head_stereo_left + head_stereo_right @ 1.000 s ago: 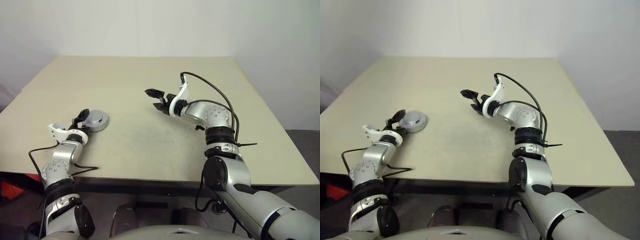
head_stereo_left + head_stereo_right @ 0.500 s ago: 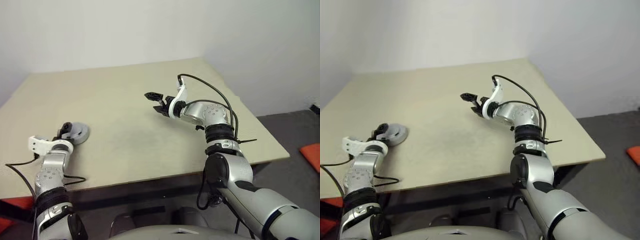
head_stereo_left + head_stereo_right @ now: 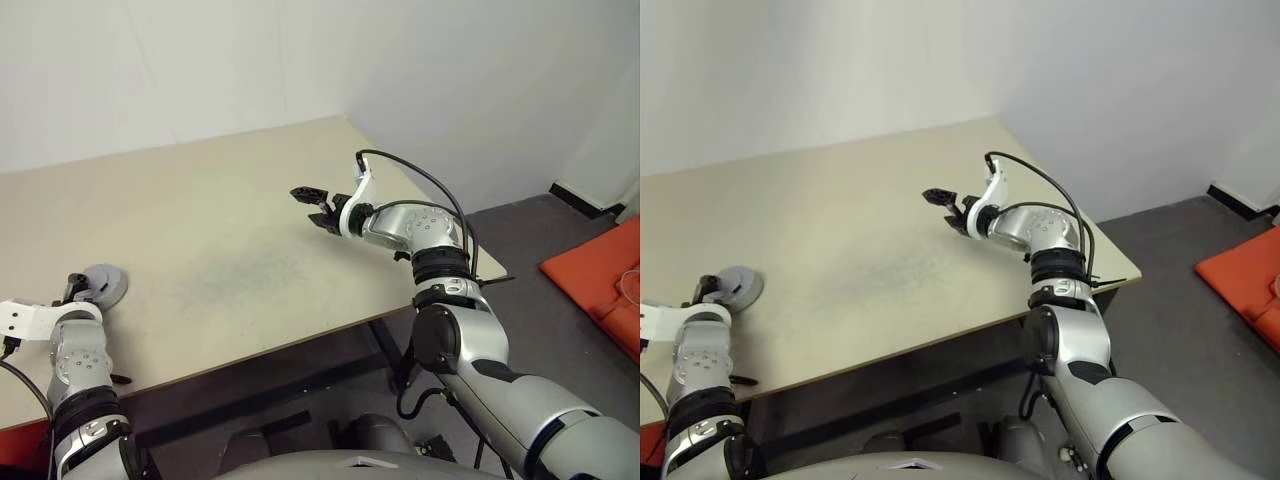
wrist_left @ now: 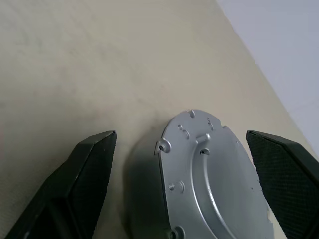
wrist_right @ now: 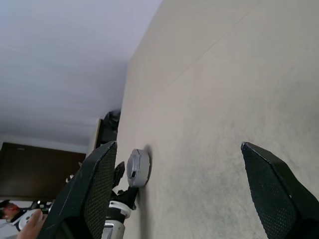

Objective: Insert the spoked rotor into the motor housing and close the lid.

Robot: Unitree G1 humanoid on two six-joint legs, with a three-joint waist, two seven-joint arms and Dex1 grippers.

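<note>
The motor housing (image 3: 103,285), a short grey drum, stands on the table near its left front edge. The lid (image 4: 209,184), a flat silver disc with small screw holes, lies on top of the housing. The spoked rotor is hidden. My left gripper (image 3: 75,290) is open just beside the housing, its fingers (image 4: 87,179) spread to either side of the drum without touching it. My right gripper (image 3: 312,205) hangs open and empty above the middle of the table. The right wrist view looks across the table to the housing (image 5: 138,168).
The beige table (image 3: 230,220) is bare around the housing. Its right corner (image 3: 490,265) drops off to a grey floor, where an orange mat (image 3: 600,290) lies. A white wall stands behind the table.
The camera has swung to the right, so the housing now sits at the picture's left edge. My left gripper stays beside the housing. The right gripper has swung to the right over the table.
</note>
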